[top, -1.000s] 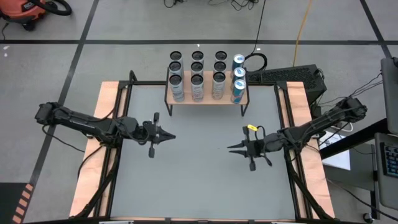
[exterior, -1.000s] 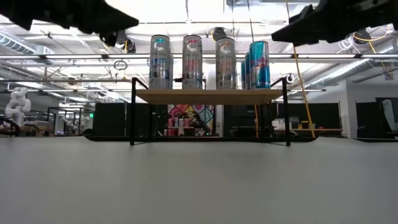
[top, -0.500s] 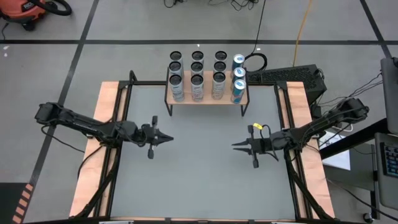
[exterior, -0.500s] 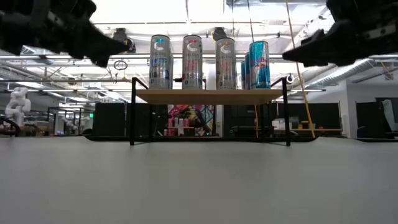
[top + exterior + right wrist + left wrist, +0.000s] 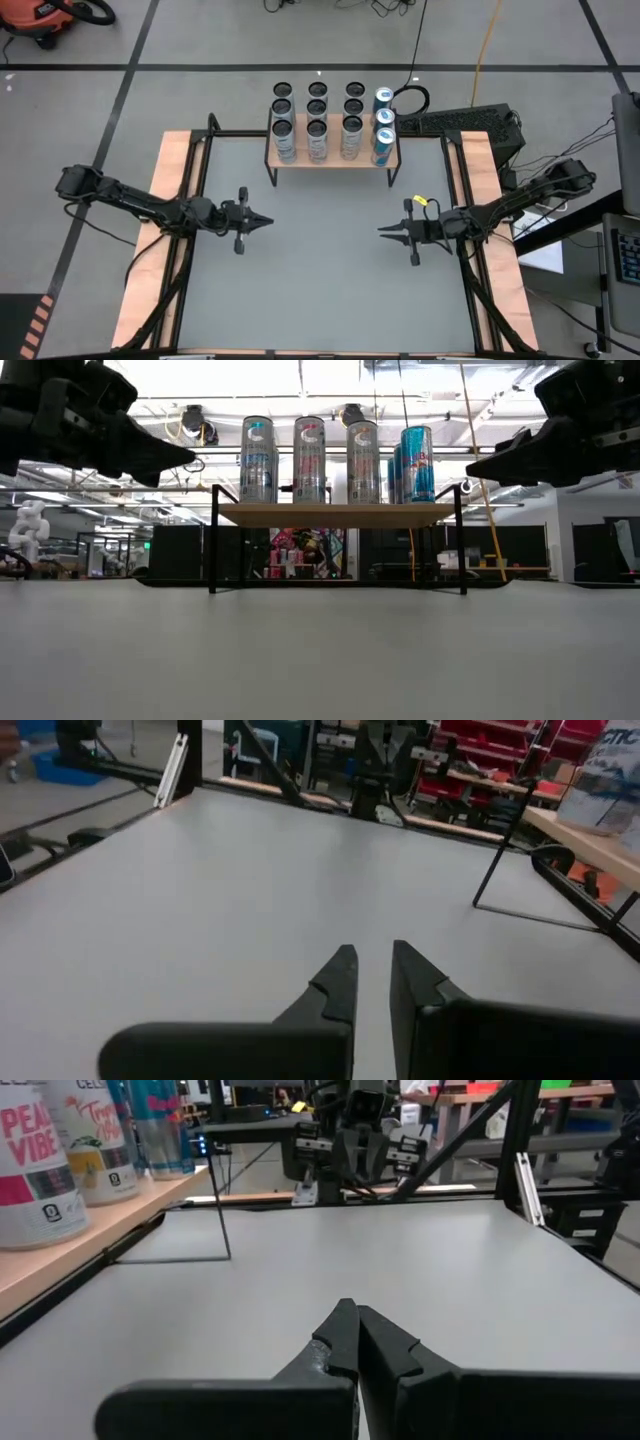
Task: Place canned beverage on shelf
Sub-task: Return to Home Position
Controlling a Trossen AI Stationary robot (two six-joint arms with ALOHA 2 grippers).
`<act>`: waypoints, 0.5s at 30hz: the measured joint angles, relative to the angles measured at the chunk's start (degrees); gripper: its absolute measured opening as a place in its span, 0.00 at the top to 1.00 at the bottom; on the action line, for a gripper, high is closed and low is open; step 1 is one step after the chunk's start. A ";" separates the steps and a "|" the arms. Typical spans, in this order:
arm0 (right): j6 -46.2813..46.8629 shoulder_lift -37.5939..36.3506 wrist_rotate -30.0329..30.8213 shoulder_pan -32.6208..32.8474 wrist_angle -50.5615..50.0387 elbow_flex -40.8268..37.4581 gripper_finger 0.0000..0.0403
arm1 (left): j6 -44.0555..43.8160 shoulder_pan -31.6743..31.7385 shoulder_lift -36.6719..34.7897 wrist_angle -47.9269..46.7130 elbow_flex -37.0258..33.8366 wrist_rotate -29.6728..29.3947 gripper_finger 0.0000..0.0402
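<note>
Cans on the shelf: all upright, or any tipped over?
All upright. The cans show round tops in the high view, and the front row stands straight on the shelf in the low view.

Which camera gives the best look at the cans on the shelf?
The high view: all twelve cans show on the shelf. The low view shows mostly the front four. The left wrist view catches a few; the right wrist view, one's edge.

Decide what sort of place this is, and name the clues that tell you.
Most likely a robotics lab or workshop inside a large industrial hall. Clues: bare ceiling pipes overhead, red parts bins on racks beyond the table, and a yellow cable trailing across a line-marked floor.
</note>
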 joint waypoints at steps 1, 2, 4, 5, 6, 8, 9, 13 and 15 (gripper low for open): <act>0.12 -0.54 0.00 0.00 0.09 -0.25 1.00 | -0.03 0.01 -0.48 -0.02 -0.37 -0.01 1.00; 0.15 -1.14 0.00 0.00 0.14 -0.55 1.00 | -0.04 0.01 -0.97 -0.05 -0.71 -0.02 1.00; 0.15 -2.49 0.01 0.00 0.04 -1.32 1.00 | -0.03 0.01 -2.23 -0.08 -1.55 -0.03 1.00; 0.16 -3.08 0.02 0.00 0.09 -1.64 1.00 | -0.02 0.01 -3.08 -0.11 -2.06 -0.03 1.00; 0.15 -3.79 0.02 0.00 0.11 -2.03 1.00 | -0.02 0.01 -3.84 -0.13 -2.48 -0.04 1.00; 0.22 -5.13 0.19 0.00 0.07 -3.00 1.00 | -0.04 0.01 -5.56 -0.95 -3.03 -0.03 1.00; 0.40 -5.68 0.32 0.00 0.09 -3.41 1.00 | -0.01 0.01 -6.40 -1.25 -3.29 -0.04 1.00; 0.99 -7.81 0.43 0.00 -0.39 -4.28 1.00 | 0.49 0.01 -9.35 -1.46 -4.08 -0.04 1.00; 1.37 -8.61 0.39 0.00 -1.78 -4.33 1.00 | 0.65 0.01 -10.85 -2.87 -4.08 -0.05 1.00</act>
